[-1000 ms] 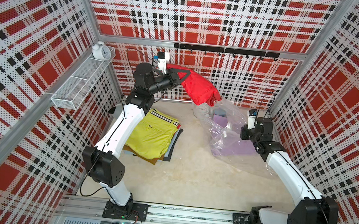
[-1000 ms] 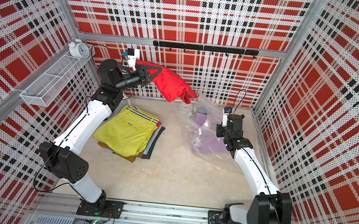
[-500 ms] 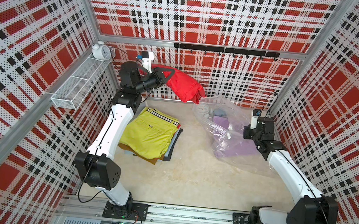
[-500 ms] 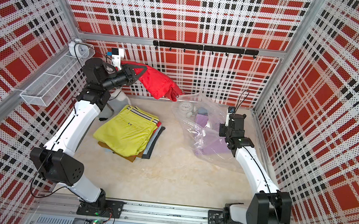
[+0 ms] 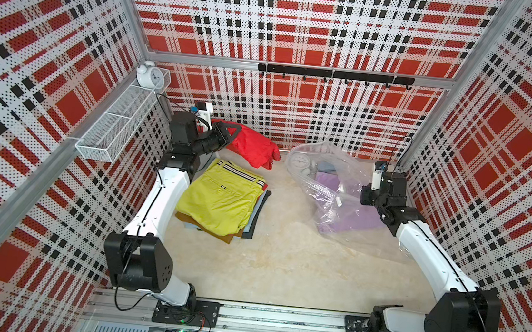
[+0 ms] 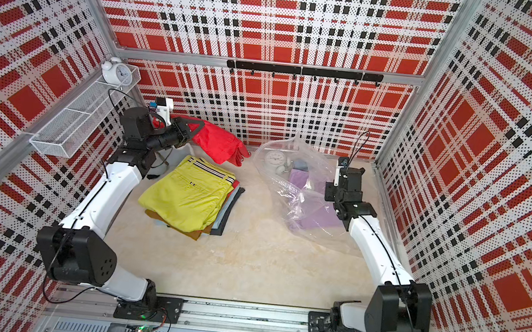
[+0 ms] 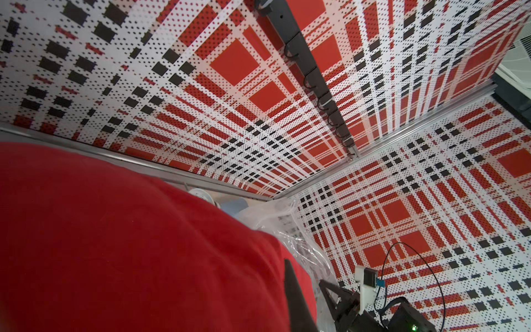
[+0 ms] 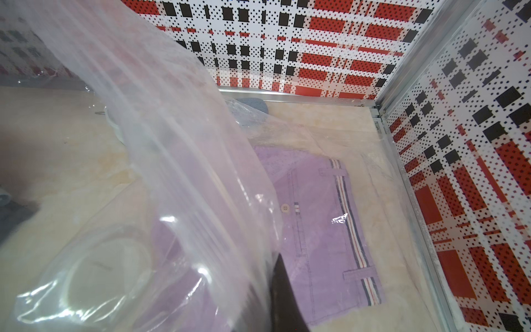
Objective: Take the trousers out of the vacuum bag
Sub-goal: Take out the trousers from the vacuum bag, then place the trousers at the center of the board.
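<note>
Left gripper (image 5: pixel 232 133): pinching red trousers (image 5: pixel 255 145), held above the surface.
Right gripper (image 8: pixel 270 299): clamped on vacuum bag (image 5: pixel 324 176) edge.
Lilac trousers (image 8: pixel 321 230): inside the bag.
Yellow-green trousers (image 5: pixel 220 199): topping the stack outside.

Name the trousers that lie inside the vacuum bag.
The lilac trousers, inside the vacuum bag; the red trousers hang from the left gripper, the rest form a stack outside.

**Bright, even light; soft wrist close-ups**

Even bright light fills both top views; shadows are faint. The walls (image 5: pixel 51 50) bow at the edges. In the right wrist view the bag (image 8: pixel 178 161) glints white just beside the right pincer (image 8: pixel 273 290), and the close plastic blurs. The red trousers (image 7: pixel 115 244) beside the left pincer (image 7: pixel 311 299) look soft.
</note>
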Controlling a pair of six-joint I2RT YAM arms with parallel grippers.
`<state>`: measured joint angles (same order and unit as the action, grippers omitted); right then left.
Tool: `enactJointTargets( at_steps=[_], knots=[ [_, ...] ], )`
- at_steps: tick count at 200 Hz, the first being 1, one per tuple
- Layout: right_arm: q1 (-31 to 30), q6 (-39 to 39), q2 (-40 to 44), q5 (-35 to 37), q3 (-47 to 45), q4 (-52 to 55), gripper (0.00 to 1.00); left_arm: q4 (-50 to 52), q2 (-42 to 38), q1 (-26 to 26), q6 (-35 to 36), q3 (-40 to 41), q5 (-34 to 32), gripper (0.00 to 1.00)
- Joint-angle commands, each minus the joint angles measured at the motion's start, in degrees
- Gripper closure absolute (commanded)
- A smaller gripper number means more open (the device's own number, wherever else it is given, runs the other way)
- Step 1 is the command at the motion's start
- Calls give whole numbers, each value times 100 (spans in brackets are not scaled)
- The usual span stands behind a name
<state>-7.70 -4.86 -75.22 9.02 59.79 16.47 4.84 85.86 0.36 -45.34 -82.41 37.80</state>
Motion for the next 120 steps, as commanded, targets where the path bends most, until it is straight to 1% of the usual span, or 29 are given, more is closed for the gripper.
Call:
enactJointTargets(
  at_steps=[1,86,120],
  knots=[
    [43,-67,-58,48,206,-55,100,-660,-541,60,311,38,9,100],
    [45,-94,-111,-41,201,-68,100,-774,-1194,113,324,1073,-103,100],
    [42,-94,-158,-67,221,-65,100,-614,-1544,215,515,1473,-188,100]
  ],
)
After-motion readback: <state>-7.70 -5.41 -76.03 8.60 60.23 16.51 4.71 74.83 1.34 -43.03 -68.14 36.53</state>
